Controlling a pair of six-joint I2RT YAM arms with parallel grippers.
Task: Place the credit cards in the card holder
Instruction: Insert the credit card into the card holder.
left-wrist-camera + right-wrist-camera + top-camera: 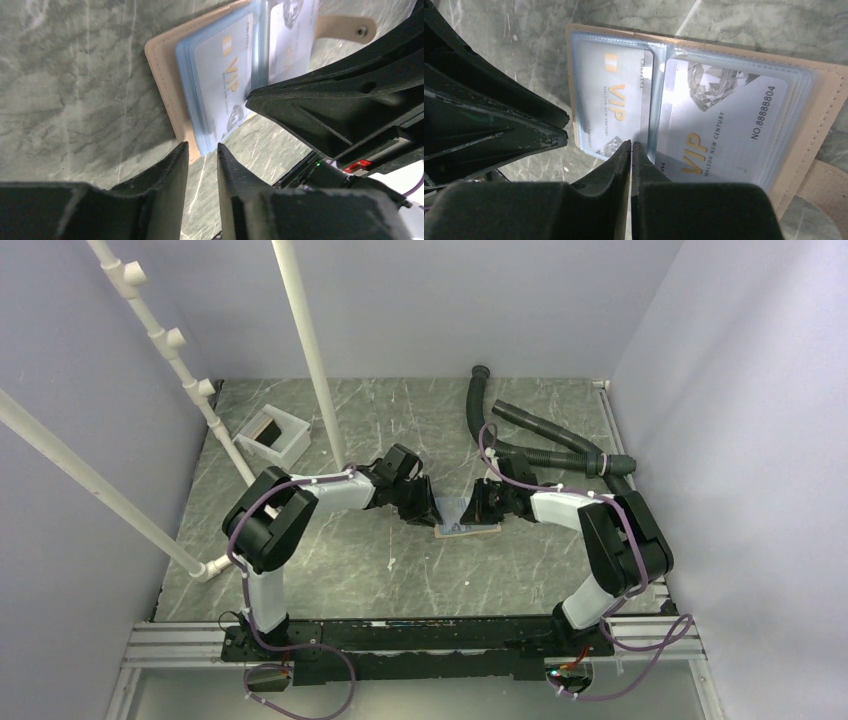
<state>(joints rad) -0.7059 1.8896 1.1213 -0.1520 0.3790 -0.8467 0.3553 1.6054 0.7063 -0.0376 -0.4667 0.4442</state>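
Note:
The tan card holder (466,527) lies open on the grey marble table between my two grippers. Its clear blue-grey sleeves hold pale "VIP" credit cards (616,100) (724,125), one on each side of the fold. In the left wrist view the card holder's tan edge (162,75) and both sleeved cards (225,75) show. My left gripper (202,145) (425,508) is open a little, its tips just off the holder's corner with nothing between them. My right gripper (631,143) (480,505) is shut, its tips at the near edge of the sleeves' fold. The snap tab (350,27) lies flat.
A white open tray (272,435) with something dark inside stands at the back left. Black corrugated hoses (540,445) lie at the back right. White pipes (310,350) slant across the left side. Each gripper's fingers (499,115) (325,100) crowd the other's view.

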